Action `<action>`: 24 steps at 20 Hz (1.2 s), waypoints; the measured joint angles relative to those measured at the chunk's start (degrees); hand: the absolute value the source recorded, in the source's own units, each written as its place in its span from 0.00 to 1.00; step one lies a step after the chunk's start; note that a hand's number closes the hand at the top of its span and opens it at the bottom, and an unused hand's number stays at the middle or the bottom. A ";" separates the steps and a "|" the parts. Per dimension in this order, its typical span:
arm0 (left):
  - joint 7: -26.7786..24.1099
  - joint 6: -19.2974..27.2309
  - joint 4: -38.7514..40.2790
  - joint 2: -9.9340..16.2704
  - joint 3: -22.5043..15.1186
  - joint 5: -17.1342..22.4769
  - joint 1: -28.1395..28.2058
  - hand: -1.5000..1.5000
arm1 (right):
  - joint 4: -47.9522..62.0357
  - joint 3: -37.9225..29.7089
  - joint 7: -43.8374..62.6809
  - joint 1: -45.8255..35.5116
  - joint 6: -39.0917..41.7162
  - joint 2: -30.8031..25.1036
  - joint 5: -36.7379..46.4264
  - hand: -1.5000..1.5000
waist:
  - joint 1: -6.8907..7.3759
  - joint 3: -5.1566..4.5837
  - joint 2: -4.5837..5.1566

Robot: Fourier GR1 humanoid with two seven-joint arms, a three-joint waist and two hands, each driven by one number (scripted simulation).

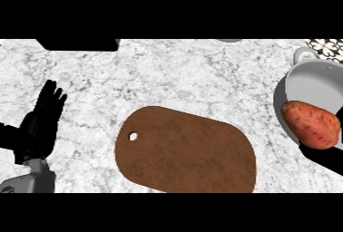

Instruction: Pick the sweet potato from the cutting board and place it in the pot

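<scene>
Sweet potato (311, 124) is sitting at the right of the head view, over the near rim of the pot (315, 81), its reddish-orange skin overlapping the pale inner wall; whether it is resting on the pot or being held just above it cannot be told. A black shape is showing just below it at the right edge, seemingly the right hand (328, 158); its fingers are hidden, so whether they are apart or closed cannot be told. The left hand (40, 124) is standing at the left of the view, fingers straight and pointing up, holding nothing and touching nothing. The brown cutting board (188, 152) is lying bare on the marbled surface (167, 72) between the two hands, a small hole near its left edge; the pot is standing well to its right, one handle showing at its top.
</scene>
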 measured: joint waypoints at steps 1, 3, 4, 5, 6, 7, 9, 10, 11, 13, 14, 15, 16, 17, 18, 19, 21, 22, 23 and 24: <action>-0.18 -0.01 0.19 -0.13 0.12 -0.04 -0.16 0.50 | 1.26 -1.35 -1.61 0.05 -0.32 0.03 -1.73 1.00 | 0.05 0.03 0.04; -0.22 -0.31 0.15 -0.18 0.25 0.15 -0.30 0.50 | 5.12 -3.91 -4.86 0.51 0.04 -2.27 -1.24 1.00 | 0.27 0.04 0.12; -0.12 -0.33 0.03 -0.14 0.31 0.13 -0.36 0.50 | 7.39 -4.93 -6.27 0.75 -0.02 -3.54 0.13 1.00 | 0.44 0.03 0.20; -0.02 -0.25 0.09 -0.19 0.04 -0.08 -0.56 0.50 | 9.67 -6.08 -7.42 0.61 0.14 -4.93 1.16 1.00 | 0.57 0.03 0.29; 0.19 -0.24 0.22 -0.32 -0.05 -0.11 -0.85 0.50 | 11.98 -6.72 -8.68 0.47 -0.09 -5.81 2.37 1.00 | 0.76 0.03 0.36; 0.19 -0.26 0.27 -0.33 -0.13 -0.12 -0.99 0.50 | 14.19 -7.25 -9.73 0.48 -0.44 -6.51 3.67 1.00 | 0.93 0.03 0.40; 0.48 -0.26 0.51 -0.50 -0.40 -0.21 -1.45 0.50 | 19.31 -8.28 -12.64 0.13 -1.17 -7.59 4.91 1.00 | 1.27 0.05 0.56; 0.29 -0.24 0.59 -0.50 -0.48 -0.45 -1.53 0.50 | 21.60 -8.69 -14.14 0.10 -1.68 -7.81 5.20 1.00 | 1.36 0.05 0.59; 0.51 -0.10 0.41 -0.55 -0.66 -0.59 -1.71 0.50 | 23.80 -8.94 -15.65 0.04 -2.05 -7.97 5.32 1.00 | 1.48 0.01 0.63; 0.77 0.00 0.44 -0.73 -0.82 -0.67 -2.08 0.50 | 28.13 -9.49 -18.92 -0.54 -3.11 -7.98 5.22 1.00 | 1.68 0.00 0.71; 0.64 -0.13 0.73 -0.75 -0.97 -0.71 -2.19 0.50 | 30.74 -9.82 -20.62 -1.10 -3.50 -8.02 4.96 1.00 | 1.88 0.05 0.79; 0.61 -0.18 0.88 -0.80 -0.98 -0.74 -2.35 0.50 | 33.05 -10.01 -21.99 -1.79 -3.68 -8.00 4.71 1.00 | 2.03 0.07 0.83; 0.65 -0.31 0.90 -0.71 -0.98 -0.66 -2.39 0.50 | 35.44 -10.12 -23.14 -2.48 -3.54 -7.75 4.00 1.00 | 2.29 0.08 0.88; 0.50 -0.20 0.95 -0.75 -1.20 -0.74 -2.55 0.50 | 37.61 -10.19 -24.08 -3.18 -3.38 -7.10 3.00 1.00 | 2.48 0.10 0.95; 0.47 -0.46 1.23 -0.60 -0.69 -0.52 -2.67 0.50 | 39.59 -10.51 -25.12 -3.67 -3.05 -6.70 1.82 0.00 | 2.48 0.17 0.95; 0.35 -0.45 1.36 -0.68 -0.97 -0.68 -2.87 0.50 | 41.96 -10.66 -25.89 -4.34 -2.55 -6.28 0.87 0.00 | 2.62 0.22 1.00; -0.09 -0.23 1.68 -0.78 -1.12 -1.02 -3.05 0.50 | 46.03 -11.47 -27.61 -5.96 -1.09 -5.44 -2.00 0.00 | 2.75 0.29 1.05; -0.29 -0.40 1.83 -0.64 -1.30 -1.10 -3.01 0.50 | 47.99 -11.57 -28.74 -6.96 -0.44 -4.84 -3.19 0.00 | 2.94 0.32 1.08; -0.46 -0.48 2.01 -0.57 -1.40 -0.99 -2.95 0.50 | 49.89 -11.63 -30.26 -7.63 0.20 -4.08 -4.46 0.00 | 3.04 0.37 1.08; -0.40 -0.72 1.88 -0.49 -1.21 -0.75 -2.82 0.50 | 51.27 -11.79 -31.84 -8.20 1.32 -3.58 -6.04 0.00 | 3.05 0.37 1.03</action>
